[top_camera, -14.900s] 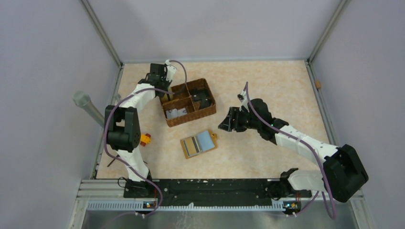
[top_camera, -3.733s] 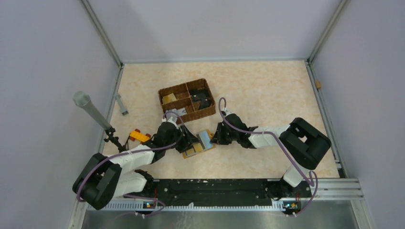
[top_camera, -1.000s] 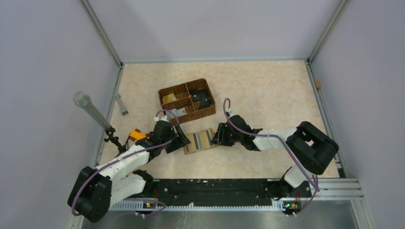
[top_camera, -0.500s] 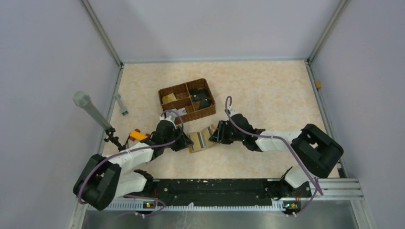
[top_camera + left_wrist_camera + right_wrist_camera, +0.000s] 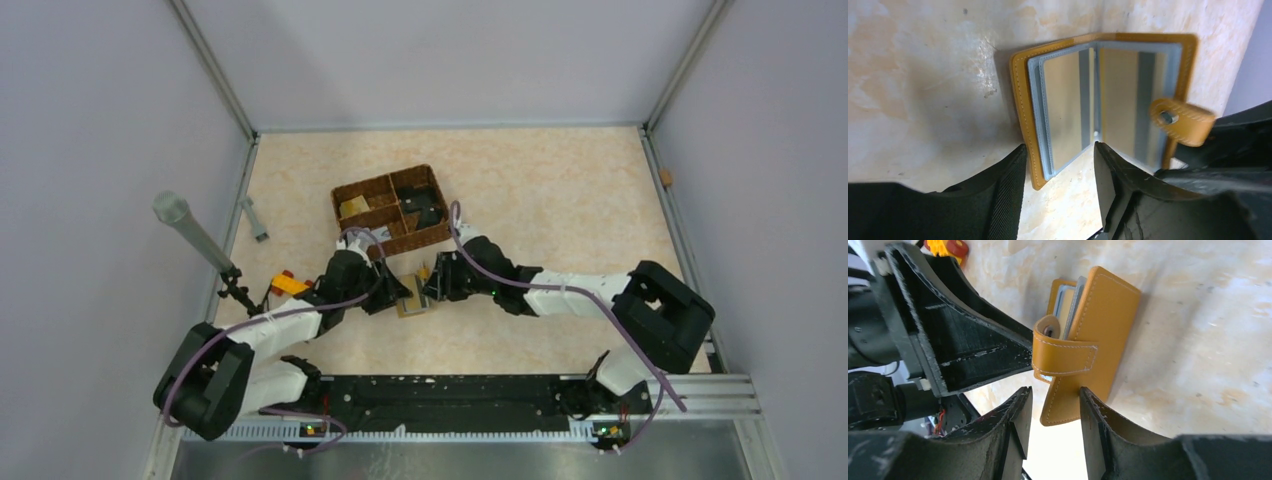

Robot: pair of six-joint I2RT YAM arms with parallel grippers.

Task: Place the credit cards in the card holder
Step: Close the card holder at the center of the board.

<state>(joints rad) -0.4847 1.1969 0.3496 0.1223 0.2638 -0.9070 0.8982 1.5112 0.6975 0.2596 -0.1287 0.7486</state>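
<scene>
A pale, marbled beige table (image 5: 560, 200) sits inside plain grey walls. Near its middle, both arms meet over the card holder (image 5: 1108, 100), a mustard-orange wallet with pale stitching along its edges. It lies partly open like a book between the two grippers. Inside, grey-edged clear plastic sleeves show tan panels, each crossed by a grey stripe; whether those are cards cannot be told. A short orange strap (image 5: 1180, 125) with a metal stud (image 5: 1167, 118) curls from the outer edge of the leaf farther from the left jaws.

The left gripper (image 5: 1059, 150) has its black jaws parted, one on each side of the near end of one leaf; whether they pinch it cannot be told. The right gripper (image 5: 1054, 390) comes from the opposite side, facing the wallet's plain orange outer cover, which tilts up off the table. A lower corner of that cover sits between its parted jaws; a grip cannot be confirmed. Beyond both jaws stands a brown woven basket (image 5: 392, 213) with compartments. Behind the left gripper lies an orange-and-red toy block (image 5: 290, 284).
</scene>
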